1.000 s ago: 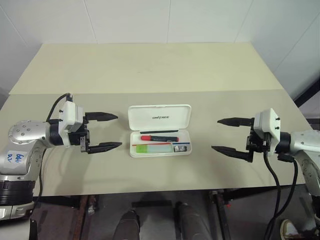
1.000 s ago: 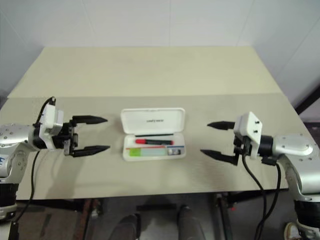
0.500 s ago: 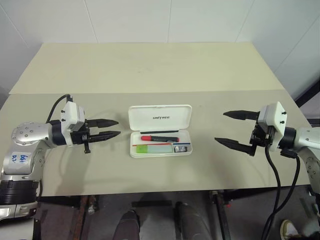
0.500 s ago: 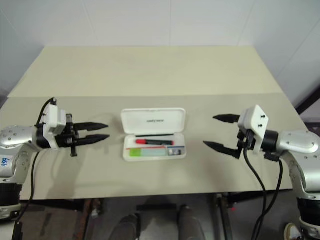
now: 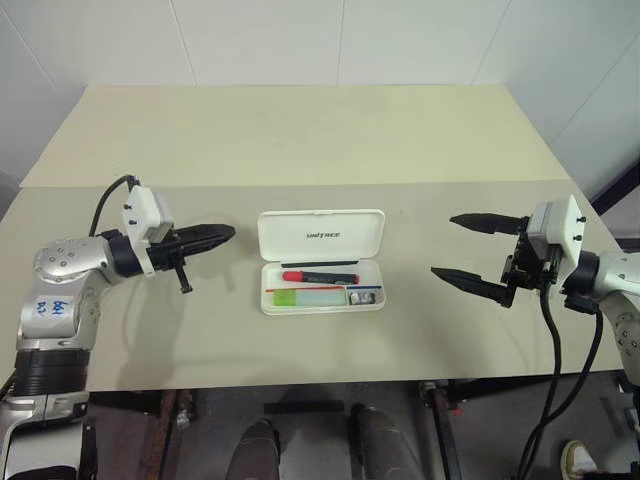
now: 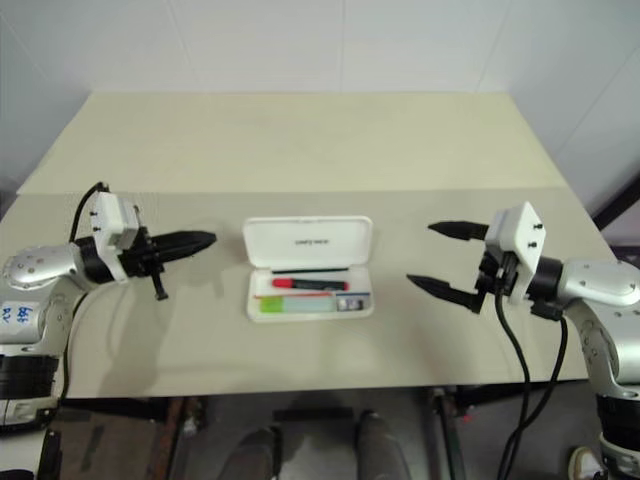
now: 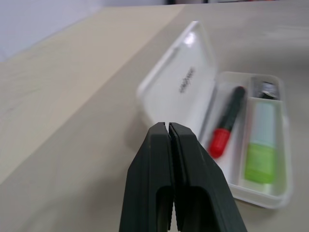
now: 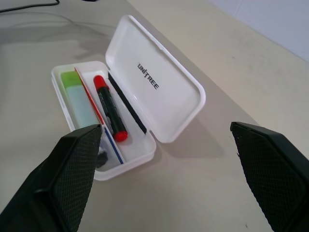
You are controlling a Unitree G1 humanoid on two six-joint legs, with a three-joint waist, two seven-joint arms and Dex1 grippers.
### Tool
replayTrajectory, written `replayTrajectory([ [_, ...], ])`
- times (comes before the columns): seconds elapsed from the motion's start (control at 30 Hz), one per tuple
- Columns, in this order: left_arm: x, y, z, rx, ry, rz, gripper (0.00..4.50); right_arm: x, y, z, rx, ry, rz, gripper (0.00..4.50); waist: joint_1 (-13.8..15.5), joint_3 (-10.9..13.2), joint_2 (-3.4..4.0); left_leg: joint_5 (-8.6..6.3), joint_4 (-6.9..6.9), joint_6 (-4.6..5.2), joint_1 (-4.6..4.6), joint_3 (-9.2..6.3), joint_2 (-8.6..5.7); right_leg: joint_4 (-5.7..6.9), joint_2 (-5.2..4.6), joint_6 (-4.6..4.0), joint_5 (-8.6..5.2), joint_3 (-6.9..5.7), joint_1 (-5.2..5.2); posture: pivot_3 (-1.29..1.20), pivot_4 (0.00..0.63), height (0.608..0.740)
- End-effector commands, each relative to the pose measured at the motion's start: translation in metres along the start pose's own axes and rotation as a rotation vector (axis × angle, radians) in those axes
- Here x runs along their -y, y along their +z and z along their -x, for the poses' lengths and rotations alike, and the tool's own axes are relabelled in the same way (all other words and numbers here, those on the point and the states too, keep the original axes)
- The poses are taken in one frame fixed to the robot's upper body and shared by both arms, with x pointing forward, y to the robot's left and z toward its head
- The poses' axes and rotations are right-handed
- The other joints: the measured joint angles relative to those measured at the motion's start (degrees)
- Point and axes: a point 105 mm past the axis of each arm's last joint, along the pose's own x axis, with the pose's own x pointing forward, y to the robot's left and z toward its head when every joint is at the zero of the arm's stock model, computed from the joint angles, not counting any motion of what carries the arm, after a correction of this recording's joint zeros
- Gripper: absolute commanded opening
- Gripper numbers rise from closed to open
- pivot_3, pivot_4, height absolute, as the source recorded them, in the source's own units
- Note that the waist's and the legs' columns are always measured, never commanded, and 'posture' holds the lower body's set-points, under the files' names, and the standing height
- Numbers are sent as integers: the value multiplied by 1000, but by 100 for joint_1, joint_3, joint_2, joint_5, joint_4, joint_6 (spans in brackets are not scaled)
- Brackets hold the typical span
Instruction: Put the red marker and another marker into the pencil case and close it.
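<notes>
The white pencil case (image 5: 320, 237) lies open mid-table, its lid tilted back. Inside the tray lie the red marker (image 5: 318, 275), with a black barrel and red cap, and a light green marker (image 5: 308, 297) in front of it. My left gripper (image 5: 228, 234) hovers a short way left of the case, shut on nothing, its tips pointing at the lid. To the right of the case my right gripper (image 5: 443, 246) stands open and empty, pointing at it. The left wrist view shows the shut fingers (image 7: 170, 140) before the case (image 7: 183, 87). The right wrist view has the case (image 8: 159, 92) between its wide fingers.
A small grey metallic piece (image 5: 362, 296) sits in the tray's right end. The beige table (image 5: 300, 140) stretches far behind the case, with a seam across it. Cables trail from both wrists.
My left gripper went from wide open to fully shut and moved slightly toward the case. The right gripper stayed open and about where it was.
</notes>
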Motion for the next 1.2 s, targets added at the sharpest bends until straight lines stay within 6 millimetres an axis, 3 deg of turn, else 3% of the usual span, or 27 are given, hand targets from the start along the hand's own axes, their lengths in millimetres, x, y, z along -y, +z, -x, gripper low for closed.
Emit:
replayTrajectory([
  [0.03, -19, 0, -5, -14, 86, -15, 22, -10, 23, -9, 83, 54, 51, 4500, -4, 0, 0, 0, 1, 0, 1, 0, 0, 1, 0, 2, 1, -1, 0, 0, 150, 740],
  [0.2, -26, -11, -15, -60, 110, 14, 22, -17, 33, -20, 127, 86, 50, 4500, -5, 0, 0, 1, 3, 0, 0, 0, 0, 1, 0, 14, 7, 0, 1, 0, 150, 740],
  [0.4, -20, -21, -37, -75, 65, 53, 22, -16, 33, -24, 121, 87, 62, 4500, 18, 0, -1, 0, 2, 0, -2, -1, 0, 5, 0, 22, 12, -1, 0, 0, 150, 740],
  [0.9, -5, -19, -66, -30, -2, 66, 22, -15, 30, -25, 119, 52, 64, 4500, 75, 0, 0, 0, 0, -1, -2, -2, -1, 5, 0, 59, 32, -2, -1, 0, 150, 740],
  [1.2, 0, -11, -73, 12, -48, 43, 22, -14, 30, -25, 120, 41, 67, 4500, 128, 0, 0, 0, 0, -1, -2, -1, -1, 3, 0, 58, 32, -2, -1, 0, 150, 740],
])
